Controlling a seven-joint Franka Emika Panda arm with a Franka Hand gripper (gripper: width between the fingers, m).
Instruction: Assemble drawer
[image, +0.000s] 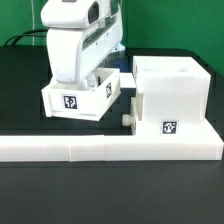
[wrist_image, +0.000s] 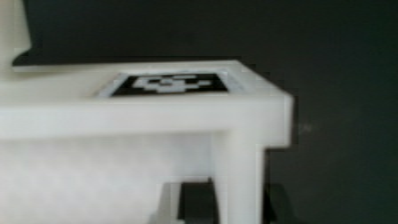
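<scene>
Housing (image: 170, 85): stands just beside the pincer on the exterior view's right. We judge it waits there to receive the tray.
Border bar (image: 110, 150): lies in front of the pincer, the housing touching it, likely as a stop against sliding.
Tray (image: 78, 100): sits directly under the pincer, apart from the housing.
Pincer (image: 105, 88): straddles the tray's wall, narrow. The pads press on it.
Tag (wrist_image: 173, 84): lies on the tray's outer side wall just ahead of the pincer.
</scene>
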